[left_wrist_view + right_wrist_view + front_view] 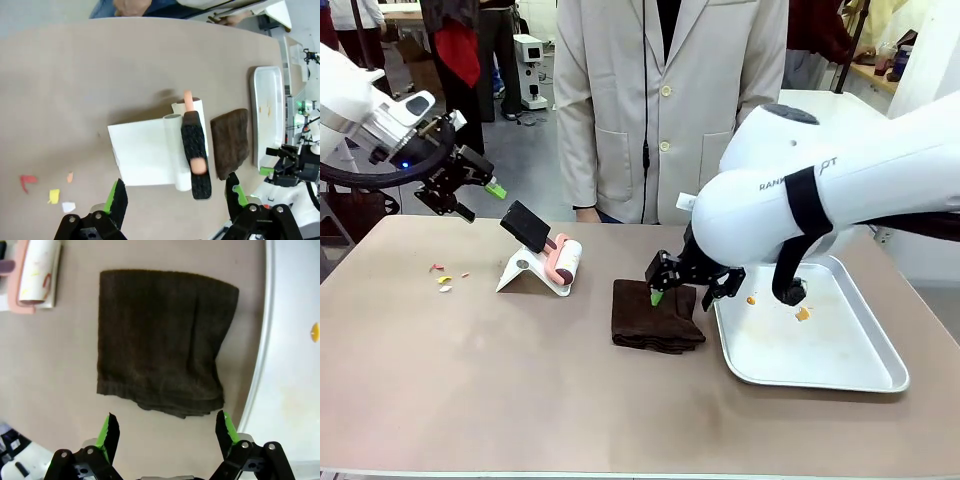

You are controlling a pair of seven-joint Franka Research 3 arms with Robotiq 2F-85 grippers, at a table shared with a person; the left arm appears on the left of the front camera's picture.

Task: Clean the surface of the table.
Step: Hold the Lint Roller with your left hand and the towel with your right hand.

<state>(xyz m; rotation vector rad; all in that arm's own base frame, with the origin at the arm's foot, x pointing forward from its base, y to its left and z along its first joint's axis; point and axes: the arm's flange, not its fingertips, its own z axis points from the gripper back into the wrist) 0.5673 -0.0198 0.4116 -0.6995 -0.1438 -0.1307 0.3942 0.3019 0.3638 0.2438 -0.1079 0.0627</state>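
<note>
The brownish table point(520, 390) carries a folded dark brown cloth point(655, 320) near its middle. My right gripper point(692, 290) hangs open above the cloth's near edge. In the right wrist view the cloth point(160, 340) lies flat beyond that gripper point(166, 421), with nothing between the jaws. My left gripper point(480, 198) is open and raised over the table's far left. Below it point(175, 192) a lint roller point(192, 155) rests on a white stand point(142, 155). Small coloured scraps point(442, 275) lie on the left part of the table point(75, 75).
A silver tray point(820, 350) with a few orange crumbs point(802, 313) lies right of the cloth, under my right arm. A person in a pale coat point(660, 100) stands at the far edge. The near half of the table is bare.
</note>
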